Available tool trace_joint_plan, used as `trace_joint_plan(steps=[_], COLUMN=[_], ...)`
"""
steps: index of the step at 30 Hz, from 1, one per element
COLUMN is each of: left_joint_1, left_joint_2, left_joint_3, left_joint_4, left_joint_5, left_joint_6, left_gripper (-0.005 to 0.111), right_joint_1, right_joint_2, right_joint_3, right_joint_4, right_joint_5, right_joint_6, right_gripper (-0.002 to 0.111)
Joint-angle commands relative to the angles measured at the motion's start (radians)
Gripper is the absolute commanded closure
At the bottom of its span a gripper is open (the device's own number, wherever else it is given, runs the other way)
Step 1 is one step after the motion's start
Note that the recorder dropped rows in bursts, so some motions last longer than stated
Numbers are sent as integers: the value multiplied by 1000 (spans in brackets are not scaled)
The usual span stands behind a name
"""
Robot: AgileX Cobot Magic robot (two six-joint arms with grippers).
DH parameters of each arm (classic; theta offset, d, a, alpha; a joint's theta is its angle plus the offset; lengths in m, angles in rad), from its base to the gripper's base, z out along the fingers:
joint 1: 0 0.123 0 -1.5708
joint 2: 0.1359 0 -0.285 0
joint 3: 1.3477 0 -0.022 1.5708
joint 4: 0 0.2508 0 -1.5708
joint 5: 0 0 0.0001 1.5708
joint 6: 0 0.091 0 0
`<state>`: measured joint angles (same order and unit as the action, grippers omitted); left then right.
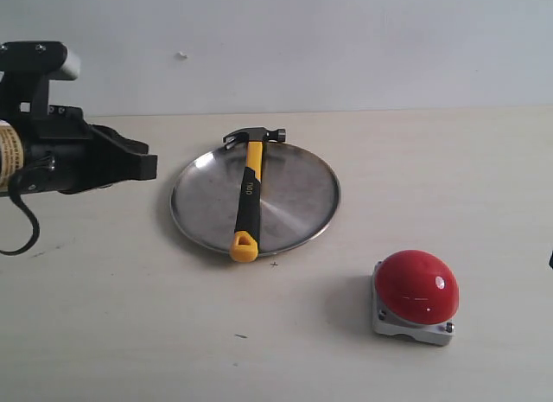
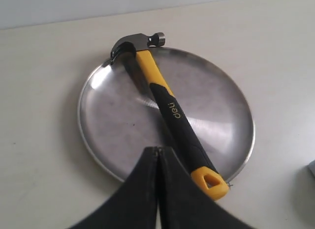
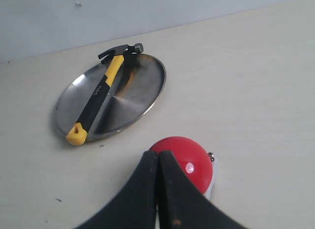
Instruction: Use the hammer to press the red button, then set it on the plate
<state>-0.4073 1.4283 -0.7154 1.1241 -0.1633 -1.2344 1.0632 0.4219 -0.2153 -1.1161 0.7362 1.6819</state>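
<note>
The hammer (image 1: 249,190) lies across the silver plate (image 1: 298,194), its dark head on the far rim and its yellow end over the near rim. The left wrist view has the same hammer (image 2: 170,111) on the plate (image 2: 108,115); so does the right wrist view, with hammer (image 3: 98,93) and plate (image 3: 133,93). The red button (image 1: 416,286) sits on its grey base to the front right. My left gripper (image 1: 147,166) hovers left of the plate, shut and empty, its tips (image 2: 157,149) pressed together. My right gripper (image 3: 158,154) is shut and empty, held off to the right of the button (image 3: 194,162).
The pale tabletop (image 1: 130,324) runs back to a plain white wall (image 1: 346,47). A few small dark specks mark the table near the plate's front edge. The right arm itself barely shows at the right border of the exterior view.
</note>
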Motion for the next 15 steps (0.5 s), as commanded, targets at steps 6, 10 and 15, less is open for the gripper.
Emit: trace_joint_plan(steps=[6,10,15], left_joint_1=[1,1,1], left_joint_2=[-233,-450,-738], left_joint_3=[146,262,388], left_joint_4=[-6,-16,-43], left_joint_5=[-42,-69,-64], left_joint_6=[28,30,30], left_gripper=[107,107,107], right_joint_1=[1,1,1], right_joint_2=[-7,-7,-7], right_joint_3=[3,3,3], right_joint_4=[-8,-8,-8], right_joint_5=[-5,-5,-5], right_joint_6=[-1,-1,-1], right_gripper=[108,108,108])
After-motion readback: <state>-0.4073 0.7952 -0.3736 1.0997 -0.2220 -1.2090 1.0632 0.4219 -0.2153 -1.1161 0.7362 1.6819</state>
